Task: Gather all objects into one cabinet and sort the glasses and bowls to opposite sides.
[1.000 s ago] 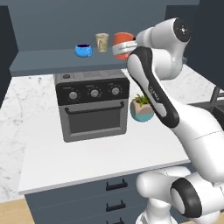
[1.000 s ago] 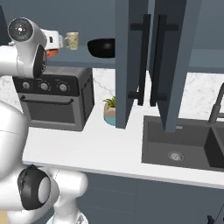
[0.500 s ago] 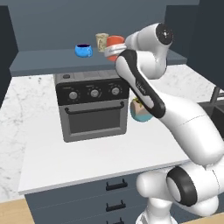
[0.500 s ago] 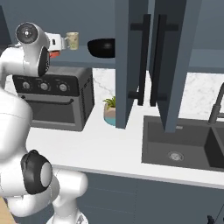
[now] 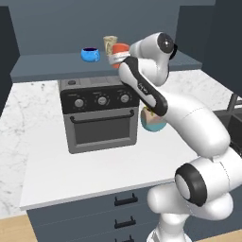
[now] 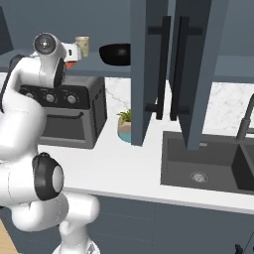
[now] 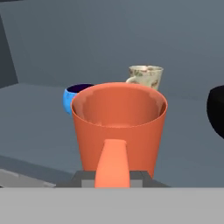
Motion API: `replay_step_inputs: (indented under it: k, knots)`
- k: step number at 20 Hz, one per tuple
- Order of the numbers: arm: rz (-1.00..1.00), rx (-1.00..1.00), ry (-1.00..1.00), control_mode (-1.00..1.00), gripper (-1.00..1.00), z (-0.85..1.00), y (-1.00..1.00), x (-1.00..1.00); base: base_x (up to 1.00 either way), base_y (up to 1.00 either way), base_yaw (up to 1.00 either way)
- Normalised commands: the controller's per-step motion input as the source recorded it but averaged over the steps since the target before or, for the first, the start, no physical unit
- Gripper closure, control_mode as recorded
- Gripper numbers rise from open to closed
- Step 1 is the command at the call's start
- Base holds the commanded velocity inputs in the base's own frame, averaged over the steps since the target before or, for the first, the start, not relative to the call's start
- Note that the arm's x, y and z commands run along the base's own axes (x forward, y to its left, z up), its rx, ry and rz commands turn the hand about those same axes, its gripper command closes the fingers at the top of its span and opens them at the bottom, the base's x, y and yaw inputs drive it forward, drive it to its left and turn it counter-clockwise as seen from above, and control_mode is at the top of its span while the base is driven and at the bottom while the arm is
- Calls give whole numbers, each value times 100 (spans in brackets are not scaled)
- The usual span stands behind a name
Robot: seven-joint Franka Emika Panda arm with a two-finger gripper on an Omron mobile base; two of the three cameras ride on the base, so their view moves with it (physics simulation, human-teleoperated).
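The orange cup (image 7: 119,127) is seen upright and close in the hand view, with its handle (image 7: 113,164) turned toward the camera and clamped at the bottom of the picture, so the tool (image 5: 124,60) is taken to be closed on that handle. In the left base view the orange cup (image 5: 120,55) is held at the end of the arm, at the level of the cabinet shelf (image 5: 47,66) and above the rear of the toaster oven (image 5: 99,113). Whether the cup touches the shelf cannot be told. On the shelf, the beige patterned cup (image 5: 110,44) stands just behind the orange cup, and the small blue cup (image 5: 90,54) sits to its left, apart from both. In the hand view the blue cup (image 7: 76,96) is partly hidden behind the orange cup's left side, the beige cup (image 7: 146,78) rises behind its rim, and the wide black bowl (image 7: 216,110) is cut by the right edge. In the right base view the black bowl (image 6: 115,54) rests on the shelf to the right of the beige cup (image 6: 82,46), beside 2 open cabinet doors (image 6: 171,69). A potted plant (image 6: 125,126) stands on the white surface (image 6: 119,163) between the oven and a dark sink (image 6: 203,161).
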Motion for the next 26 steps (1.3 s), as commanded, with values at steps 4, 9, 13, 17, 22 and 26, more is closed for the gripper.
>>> replay_step_inputs:
  k: [4,9,13,17,22,26]
  knots:
    - [0,0,0,-100,100,-13,8,57,0,0,0]
    - [0,0,0,-100,100,-5,10,54,0,0,0]
    - [0,0,0,-100,100,-7,12,52,0,0,0]
    - [0,0,0,-100,100,-11,13,49,0,0,0]
    - [0,0,0,-100,100,-25,10,40,0,0,0]
    - [0,0,0,-100,100,-9,1,19,0,0,0]
